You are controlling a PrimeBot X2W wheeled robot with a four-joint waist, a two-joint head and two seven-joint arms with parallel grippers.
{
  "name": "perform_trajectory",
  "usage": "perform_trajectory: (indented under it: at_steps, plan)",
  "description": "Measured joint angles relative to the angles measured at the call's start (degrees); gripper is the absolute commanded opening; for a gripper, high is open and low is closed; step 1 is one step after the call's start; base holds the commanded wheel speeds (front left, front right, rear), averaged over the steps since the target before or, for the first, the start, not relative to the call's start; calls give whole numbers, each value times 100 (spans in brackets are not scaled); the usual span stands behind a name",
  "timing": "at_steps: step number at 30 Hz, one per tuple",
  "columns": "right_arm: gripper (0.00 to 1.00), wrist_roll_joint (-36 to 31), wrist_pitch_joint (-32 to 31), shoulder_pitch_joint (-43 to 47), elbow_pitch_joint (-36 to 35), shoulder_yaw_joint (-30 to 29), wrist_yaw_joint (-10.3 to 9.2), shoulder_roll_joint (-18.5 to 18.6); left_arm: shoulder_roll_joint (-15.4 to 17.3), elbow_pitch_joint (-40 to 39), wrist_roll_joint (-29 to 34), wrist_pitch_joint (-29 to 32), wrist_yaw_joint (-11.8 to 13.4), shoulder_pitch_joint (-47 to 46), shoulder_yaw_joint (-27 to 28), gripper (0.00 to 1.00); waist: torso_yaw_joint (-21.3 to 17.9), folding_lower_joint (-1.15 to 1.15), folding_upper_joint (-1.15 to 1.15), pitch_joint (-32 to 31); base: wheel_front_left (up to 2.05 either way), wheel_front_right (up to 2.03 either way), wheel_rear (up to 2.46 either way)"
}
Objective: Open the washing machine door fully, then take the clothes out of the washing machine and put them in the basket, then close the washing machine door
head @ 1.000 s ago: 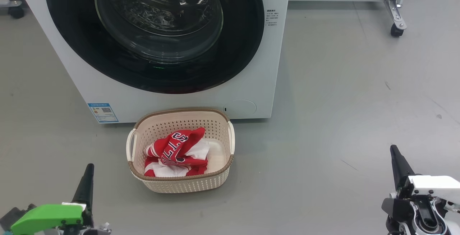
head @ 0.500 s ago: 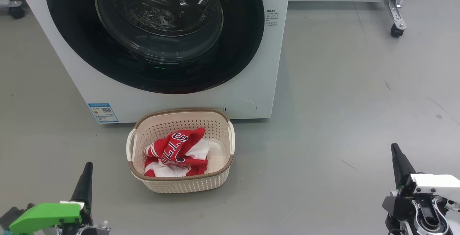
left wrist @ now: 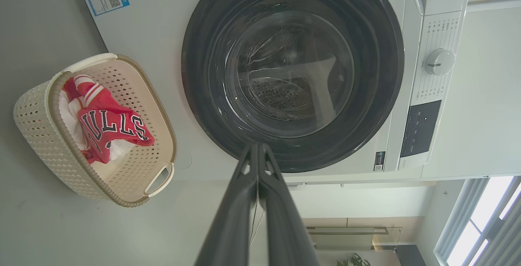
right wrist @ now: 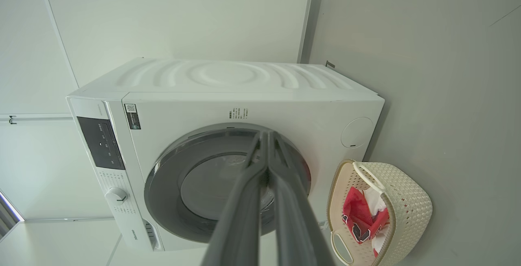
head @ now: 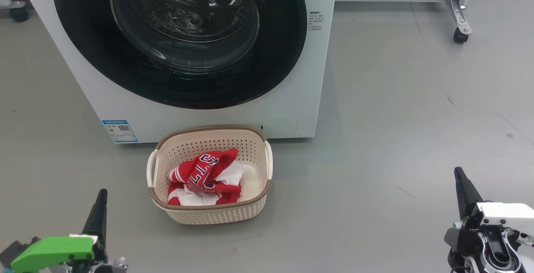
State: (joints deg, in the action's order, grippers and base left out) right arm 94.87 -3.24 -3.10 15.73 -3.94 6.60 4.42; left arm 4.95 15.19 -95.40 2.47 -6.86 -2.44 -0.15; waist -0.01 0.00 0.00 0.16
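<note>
door (head: 179, 39): seen closed flush on the washer (head: 300, 110)
clothes (head: 204, 177): bunched inside the basket (head: 208, 216)
basket: set on the floor (head: 396, 118), just in front of the washer
left gripper (left wrist: 256, 149): fingers pressed together, nothing held
right gripper (right wrist: 267, 136): fingers pressed together, nothing held

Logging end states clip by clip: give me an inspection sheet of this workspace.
Surface: grey floor, faint scuffs.
Job's things: white front-loading washing machine; round black-rimmed glass door shut; red-and-white jersey clothes bunched in cream perforated plastic basket.
Clutter: nothing seen.
Claws: left claw shut, empty; right claw shut, empty.
Cables: thin strand, maybe wire, between left claw's fingers.
Surroundings: metal frame leg on black caster; white wall.
</note>
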Motion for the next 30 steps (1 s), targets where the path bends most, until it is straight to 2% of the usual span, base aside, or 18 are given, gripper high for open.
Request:
perform_trajectory:
  at_steps: [30]
  plan:
    - [0, 0, -9, -3, 33, -16, 9, 0, -1, 57, 0, 33, -1, -27, 12, 0, 0, 0, 0, -1, 0, 0, 0]
